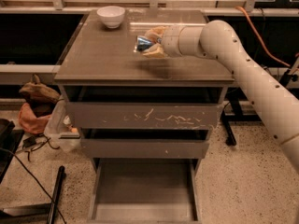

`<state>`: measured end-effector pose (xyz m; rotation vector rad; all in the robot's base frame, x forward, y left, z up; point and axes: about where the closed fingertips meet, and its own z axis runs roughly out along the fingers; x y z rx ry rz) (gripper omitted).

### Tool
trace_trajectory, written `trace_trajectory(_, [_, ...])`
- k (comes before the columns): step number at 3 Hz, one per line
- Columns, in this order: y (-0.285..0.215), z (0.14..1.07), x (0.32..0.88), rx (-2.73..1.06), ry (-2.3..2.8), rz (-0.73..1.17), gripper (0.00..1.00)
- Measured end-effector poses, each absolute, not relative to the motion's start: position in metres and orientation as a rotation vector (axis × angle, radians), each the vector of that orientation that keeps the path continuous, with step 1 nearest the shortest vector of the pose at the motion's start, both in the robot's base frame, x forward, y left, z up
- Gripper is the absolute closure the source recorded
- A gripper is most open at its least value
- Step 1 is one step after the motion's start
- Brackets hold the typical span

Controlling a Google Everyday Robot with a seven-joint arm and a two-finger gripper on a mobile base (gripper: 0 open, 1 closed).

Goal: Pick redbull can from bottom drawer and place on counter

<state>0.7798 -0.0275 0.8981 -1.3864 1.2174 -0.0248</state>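
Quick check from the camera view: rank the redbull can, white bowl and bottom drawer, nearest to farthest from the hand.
The hand is over the counter, right of centre.
1. redbull can: gripped in the hand.
2. white bowl: counter's back left.
3. bottom drawer: pulled open, lowest, near the floor.
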Motion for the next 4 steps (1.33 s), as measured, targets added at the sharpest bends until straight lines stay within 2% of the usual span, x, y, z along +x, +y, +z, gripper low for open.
trace_trajectory(2, [0.002,0.848,0.789,-1.453,1.307,0.183,1.0])
trace_trajectory(3, [0.003,0.85,0.788,-1.457,1.31,0.191,0.83])
trace_trajectory(4, [0.003,0.85,0.788,-1.457,1.31,0.191,0.6])
